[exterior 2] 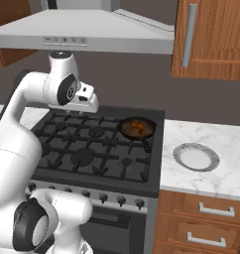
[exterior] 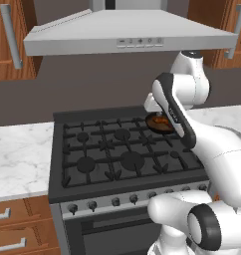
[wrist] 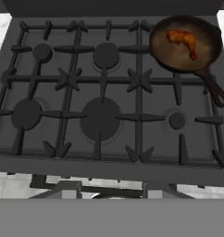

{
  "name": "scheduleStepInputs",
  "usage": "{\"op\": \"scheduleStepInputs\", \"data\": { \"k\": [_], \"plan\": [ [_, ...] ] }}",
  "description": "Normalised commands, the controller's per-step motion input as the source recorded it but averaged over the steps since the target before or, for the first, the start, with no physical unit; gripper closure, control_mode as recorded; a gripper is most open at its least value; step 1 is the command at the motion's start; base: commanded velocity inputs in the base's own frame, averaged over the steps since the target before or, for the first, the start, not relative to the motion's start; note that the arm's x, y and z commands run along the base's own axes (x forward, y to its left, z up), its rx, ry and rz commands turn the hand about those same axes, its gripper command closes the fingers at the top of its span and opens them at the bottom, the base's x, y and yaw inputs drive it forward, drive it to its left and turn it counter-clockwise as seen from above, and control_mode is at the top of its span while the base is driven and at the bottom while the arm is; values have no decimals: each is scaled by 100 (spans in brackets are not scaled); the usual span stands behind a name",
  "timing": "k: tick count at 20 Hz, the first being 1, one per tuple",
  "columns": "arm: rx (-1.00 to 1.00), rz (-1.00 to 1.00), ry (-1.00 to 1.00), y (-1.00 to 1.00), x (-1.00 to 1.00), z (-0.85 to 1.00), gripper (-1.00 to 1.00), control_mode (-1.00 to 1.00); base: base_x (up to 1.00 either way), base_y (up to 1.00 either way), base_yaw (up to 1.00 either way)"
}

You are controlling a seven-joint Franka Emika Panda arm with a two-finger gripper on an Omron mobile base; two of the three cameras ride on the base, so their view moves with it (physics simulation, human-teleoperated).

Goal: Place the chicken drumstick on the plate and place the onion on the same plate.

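With the tool [exterior 2: 81,112] open and empty above the stove [wrist: 104,92], we judge the chicken drumstick [wrist: 182,40], lying in the skillet [wrist: 185,44] apart from the plate [exterior 2: 196,157], light, greasy, best gripped across its thick end.

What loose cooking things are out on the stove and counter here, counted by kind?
Skillet: 1
Chicken drumstick: 1, lying in the skillet
Plate: 1, on the counter right of the stove
Total: 3
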Motion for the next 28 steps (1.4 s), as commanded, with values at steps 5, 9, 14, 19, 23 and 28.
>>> {"op": "scheduleStepInputs", "data": {
  "k": [5,9,14,19,23,28],
  "plan": [
    [4,0,0,-8,-7,-3,-100,-100,0,0,0],
    [8,0,-11,-37,-18,-13,-100,-100,0,0,0],
    [5,3,-20,-49,-14,-15,-100,-100,0,0,0],
    [0,3,-13,-43,-1,-25,-100,-100,0,0,0],
    [-3,5,0,-30,27,-21,-100,-100,0,0,0],
    [0,3,5,-30,39,-13,-100,-100,0,0,0]
  ]
}}
